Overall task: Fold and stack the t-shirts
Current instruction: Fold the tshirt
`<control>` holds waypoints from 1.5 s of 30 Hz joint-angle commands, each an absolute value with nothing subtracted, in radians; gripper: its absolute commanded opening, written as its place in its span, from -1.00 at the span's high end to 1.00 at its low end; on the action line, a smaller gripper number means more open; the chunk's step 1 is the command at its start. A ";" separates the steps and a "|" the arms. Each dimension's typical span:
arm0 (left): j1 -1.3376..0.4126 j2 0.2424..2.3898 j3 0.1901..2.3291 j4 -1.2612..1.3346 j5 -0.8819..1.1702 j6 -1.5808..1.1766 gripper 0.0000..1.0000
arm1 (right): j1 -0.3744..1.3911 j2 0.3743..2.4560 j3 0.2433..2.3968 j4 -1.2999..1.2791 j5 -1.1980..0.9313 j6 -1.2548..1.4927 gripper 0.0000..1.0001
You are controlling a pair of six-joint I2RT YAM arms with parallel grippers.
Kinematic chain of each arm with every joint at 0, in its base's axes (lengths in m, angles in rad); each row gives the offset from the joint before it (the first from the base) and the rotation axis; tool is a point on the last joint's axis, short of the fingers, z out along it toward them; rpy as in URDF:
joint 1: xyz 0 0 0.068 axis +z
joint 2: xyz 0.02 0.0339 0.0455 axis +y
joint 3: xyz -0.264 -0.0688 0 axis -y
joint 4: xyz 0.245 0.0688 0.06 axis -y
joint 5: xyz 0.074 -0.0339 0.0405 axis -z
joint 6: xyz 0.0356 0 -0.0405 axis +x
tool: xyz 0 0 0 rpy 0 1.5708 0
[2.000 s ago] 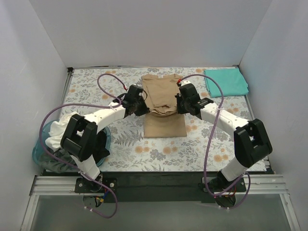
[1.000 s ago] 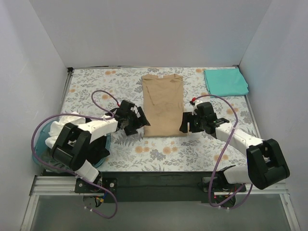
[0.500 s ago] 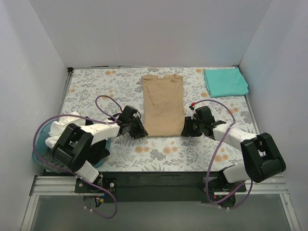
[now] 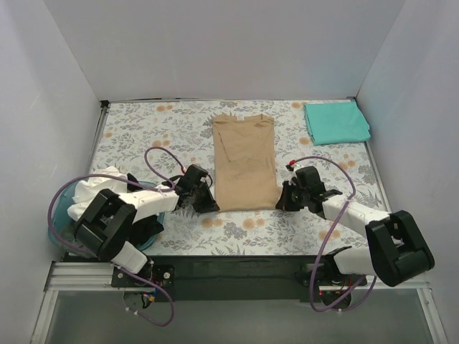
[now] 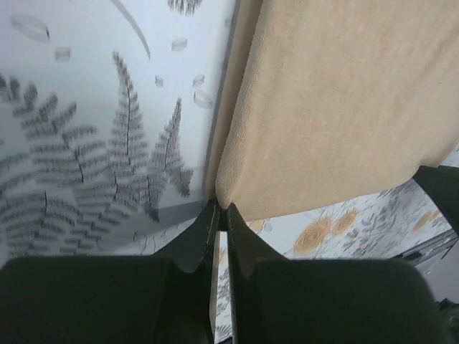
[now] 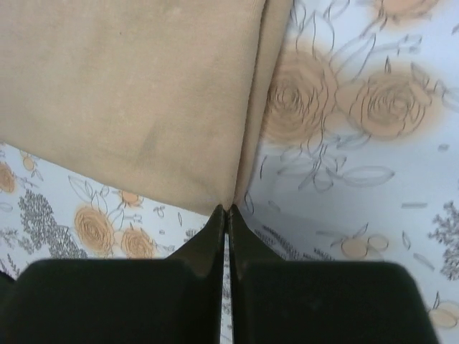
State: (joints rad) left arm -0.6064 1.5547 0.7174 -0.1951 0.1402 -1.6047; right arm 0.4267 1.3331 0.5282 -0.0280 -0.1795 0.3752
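The tan t-shirt [image 4: 245,161] lies flat as a long narrow strip in the middle of the table, collar at the far end. My left gripper [image 4: 211,204] is low on the table, shut on the shirt's near left corner; the left wrist view shows its tips [image 5: 221,208] pinching the cloth [image 5: 337,100]. My right gripper [image 4: 282,203] is shut on the near right corner, and the right wrist view shows its tips [image 6: 227,209] on the tan cloth [image 6: 136,93]. The teal-green t-shirt [image 4: 337,122] lies folded at the back right. The white t-shirt [image 4: 99,183] is bunched in the basket.
A blue round basket [image 4: 60,218] stands at the near left beside the left arm. The table has a floral cloth [image 4: 143,132] and white walls on three sides. Purple cables loop over both arms.
Two seconds ago both grippers held the shirt's hem up over its middle. They have since carried it back toward me and down, laying the shirt out long, then dragged it slightly nearer.
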 commanded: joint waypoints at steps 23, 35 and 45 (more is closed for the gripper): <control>-1.009 0.946 0.614 -0.534 0.012 -1.666 1.00 | 0.744 0.629 0.452 -0.502 -0.157 0.558 0.97; -1.008 1.008 0.778 -0.569 -0.481 -1.761 1.00 | 0.744 0.805 0.684 -0.471 0.092 0.511 0.97; -0.868 1.195 1.006 -0.629 -0.565 -1.717 1.00 | 0.727 0.882 0.870 -0.443 0.255 0.440 0.97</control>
State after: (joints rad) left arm -0.9279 1.1713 0.9489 -0.6258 -0.5137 -1.7519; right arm 0.7380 0.8593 0.7921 -0.4957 0.1787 0.4862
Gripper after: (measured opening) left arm 0.030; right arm 0.022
